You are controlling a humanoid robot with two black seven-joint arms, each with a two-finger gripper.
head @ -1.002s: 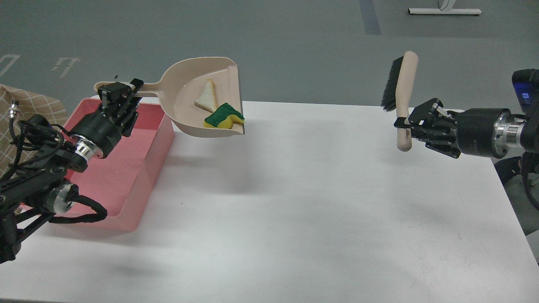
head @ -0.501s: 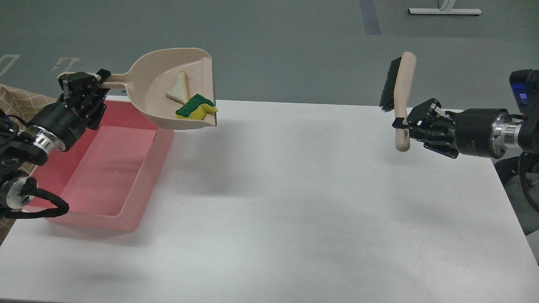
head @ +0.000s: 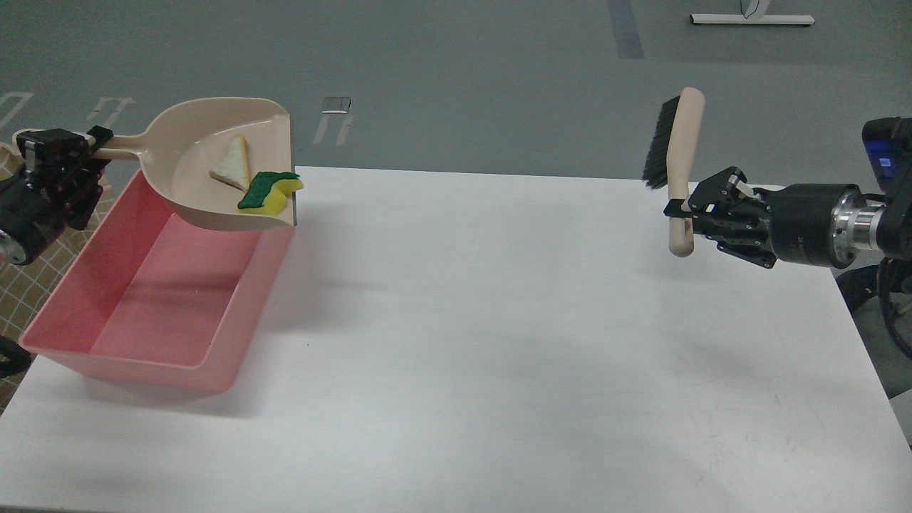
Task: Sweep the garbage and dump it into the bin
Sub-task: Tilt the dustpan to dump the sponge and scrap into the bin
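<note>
Pink bin (head: 85,335) under dustpan (head: 192,171); left jaws clamp dustpan, right jaws brush (head: 677,164).

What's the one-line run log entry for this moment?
left gripper: holds beige plastic dustpan over pink plastic tub | white bread slice, yellow-green sponge: undumped | right gripper: holds beige black-bristled brush upright

The left gripper (head: 60,153) clamped the handle of a beige dustpan (head: 192,153) held in the air over the far end of the pink bin (head: 128,356). A white bread slice (head: 231,162) and a yellow-green sponge (head: 269,192) lay in the pan. The right gripper (head: 695,210) gripped an upright beige brush (head: 682,164), bristles facing left, above the white table (head: 499,342).
</note>
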